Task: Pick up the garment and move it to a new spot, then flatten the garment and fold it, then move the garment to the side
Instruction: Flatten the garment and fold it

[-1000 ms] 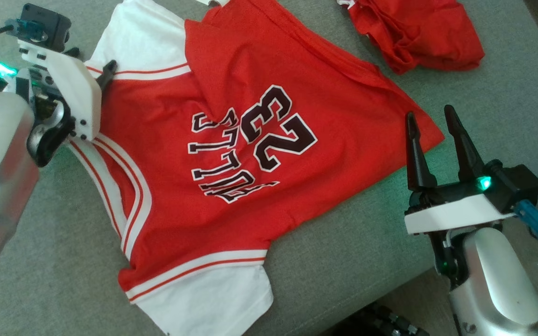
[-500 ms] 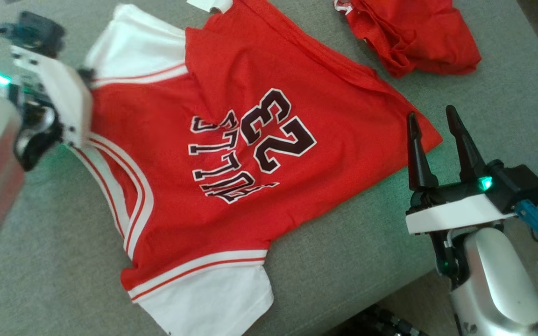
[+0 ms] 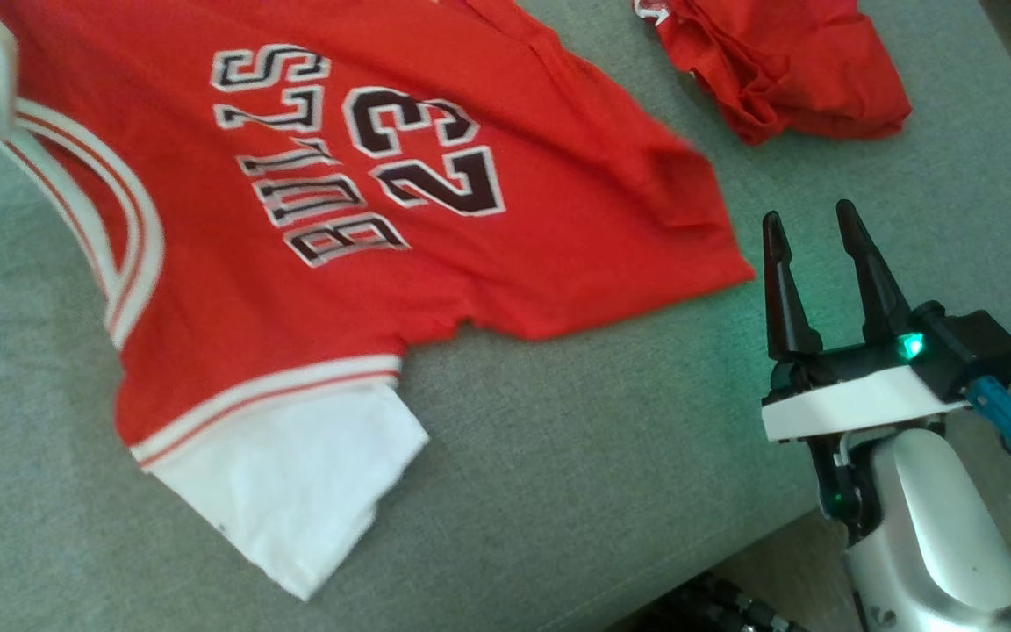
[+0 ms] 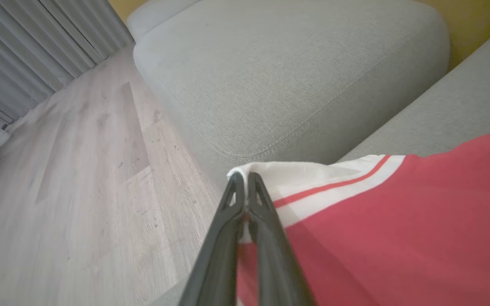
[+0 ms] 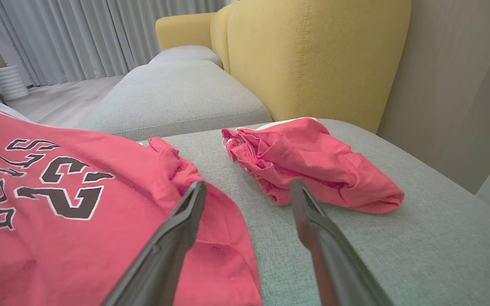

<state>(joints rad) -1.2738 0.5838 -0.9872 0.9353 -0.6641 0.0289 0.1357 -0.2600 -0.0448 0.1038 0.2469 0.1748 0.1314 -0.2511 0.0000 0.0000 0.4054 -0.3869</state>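
Note:
The garment (image 3: 233, 290) is a red jersey with white sleeves and dark "BULLS 23" lettering, spread over the grey cushion (image 3: 576, 491). In the left wrist view my left gripper (image 4: 242, 180) is shut on the white sleeve edge of the garment (image 4: 313, 187), near the cushion's edge; its white housing shows at the head view's top left corner. My right gripper (image 3: 808, 228) stands open just right of the garment's red hem, fingers pointing up, nothing between them. In the right wrist view my right gripper (image 5: 249, 193) has the garment (image 5: 58, 191) at its left.
A crumpled red cloth (image 3: 786, 70) lies at the cushion's far right, also ahead in the right wrist view as red cloth (image 5: 313, 165). A yellow backrest (image 5: 313, 55) rises behind. Wooden floor (image 4: 79, 178) and a second grey cushion (image 4: 279, 72) lie beyond the left gripper.
My left gripper has shut on the white sleeve and pulled the garment up and to the left across the cushion. The right gripper has stayed put.

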